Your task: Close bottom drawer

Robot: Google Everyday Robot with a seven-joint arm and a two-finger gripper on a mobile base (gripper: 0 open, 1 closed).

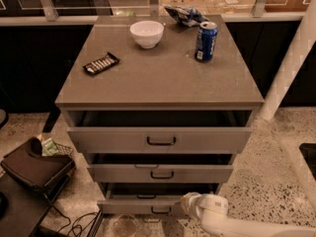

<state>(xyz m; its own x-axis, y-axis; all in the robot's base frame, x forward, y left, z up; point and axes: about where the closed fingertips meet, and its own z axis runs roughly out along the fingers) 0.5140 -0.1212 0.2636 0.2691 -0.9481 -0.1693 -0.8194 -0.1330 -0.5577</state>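
Floor: speckled terrazzo (pixel 279 152), dark bag (pixel 34 166) near left.
Cabinet top (pixel 158 80): grey; snack bar (pixel 100 63), white bowl (pixel 146 33), blue can (pixel 206 41).
Gripper (pixel 187 204): near, low, against the right end of the bottom drawer's front; open or closed cannot be told.
Bottom drawer (pixel 131 205): lowest of three, grey, standing pulled out, small dark handle (pixel 161 210).

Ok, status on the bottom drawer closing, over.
Gripper low, at right end of bottom drawer front. Drawer pulled out, not yet closed. Middle drawer and top drawer also open. Interior dark, no blockage seen.
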